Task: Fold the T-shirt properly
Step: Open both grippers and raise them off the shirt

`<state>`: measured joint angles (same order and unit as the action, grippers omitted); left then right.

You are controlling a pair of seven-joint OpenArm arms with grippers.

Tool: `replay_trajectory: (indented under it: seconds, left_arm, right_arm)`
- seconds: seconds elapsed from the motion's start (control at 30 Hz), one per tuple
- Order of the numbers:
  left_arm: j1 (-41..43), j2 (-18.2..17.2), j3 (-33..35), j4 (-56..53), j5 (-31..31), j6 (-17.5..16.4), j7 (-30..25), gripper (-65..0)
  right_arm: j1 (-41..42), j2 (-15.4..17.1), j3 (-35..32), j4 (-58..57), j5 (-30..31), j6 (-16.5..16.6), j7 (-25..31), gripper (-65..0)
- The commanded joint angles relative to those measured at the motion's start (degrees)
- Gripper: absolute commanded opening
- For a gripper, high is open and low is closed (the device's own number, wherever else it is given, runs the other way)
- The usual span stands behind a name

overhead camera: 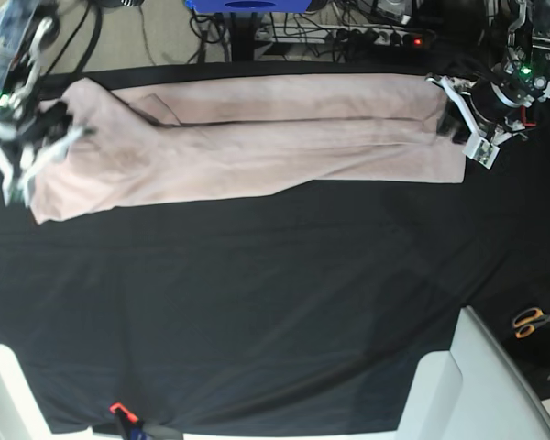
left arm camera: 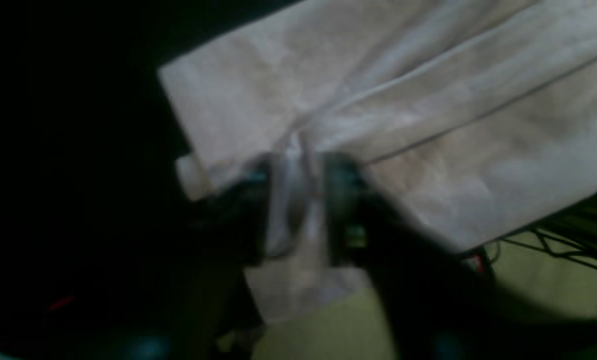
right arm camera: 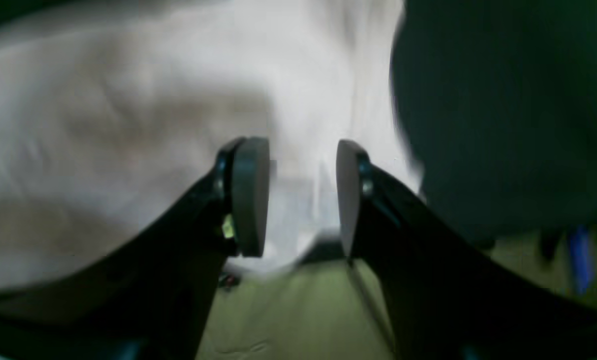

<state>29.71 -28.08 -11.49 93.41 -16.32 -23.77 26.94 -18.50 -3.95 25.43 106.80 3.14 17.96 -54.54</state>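
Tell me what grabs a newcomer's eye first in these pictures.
The pink T-shirt stands out first, lying as a long folded band across the far part of the black tablecloth. One gripper sits at each end of it: the left gripper at the base view's right end, the right gripper at its left end, fingers apart over the cloth.

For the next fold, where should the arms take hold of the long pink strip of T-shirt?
Probably at its two short ends. The pale pink cotton T-shirt lies folded into a long band across the black tablecloth. Each gripper would come in from its own side, left gripper and right gripper, pinching both layers at the corners.
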Motion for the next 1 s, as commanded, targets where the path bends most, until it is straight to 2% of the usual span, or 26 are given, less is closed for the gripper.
replay_trajectory:
  seconds: [0.0, 0.07, 0.13, 0.27, 0.4, 0.47, 0.67, 0.97]
  left_arm:
    - [0.31, -0.98, -0.87, 1.67, -0.34, 0.25, -0.96, -37.0]
    - [1.36, -0.80, -2.89, 2.20, -0.61, 0.25, -0.96, -30.4]
    - [2.59, -0.72, -5.17, 3.34, -0.78, 0.25, -0.96, -28.0]
    - [4.26, 0.25, -9.04, 5.80, -0.78, 0.25, -0.96, -28.1]
    - [4.35, 3.42, -14.58, 8.00, -0.78, 0.17, -0.70, -28.1]
    - [4.00, 4.91, -18.01, 8.00, -0.78, 0.08, 1.85, -28.1]
    - [4.09, 7.20, -23.02, 7.83, -0.78, -0.01, 3.26, -28.5]
    - [3.82, 7.11, -22.84, 7.83, -0.78, -0.01, 3.26, -28.5]
  right_arm:
    - [-0.88, -0.93, 1.69, 1.72, 0.86, 0.46, 2.02, -43.1]
    - [-2.55, -2.25, 3.54, 1.90, 0.95, 0.46, 4.48, -43.1]
    - [-4.05, -2.43, 4.24, 1.90, 2.80, 0.46, 5.97, -43.1]
    - [-7.12, -2.16, 6.00, 1.90, 12.38, 0.20, 5.97, -43.1]
    - [-8.27, -2.34, 9.95, -0.91, 22.31, 0.20, 5.97, -43.1]
    - [-8.27, -2.25, 11.18, -4.69, 24.95, 0.11, 5.97, -43.1]
    - [-6.68, -2.25, 15.23, -13.66, 25.65, 0.11, 6.24, -43.2]
    - [-6.68, -2.16, 15.05, -16.12, 25.74, 0.64, 6.24, -43.4]
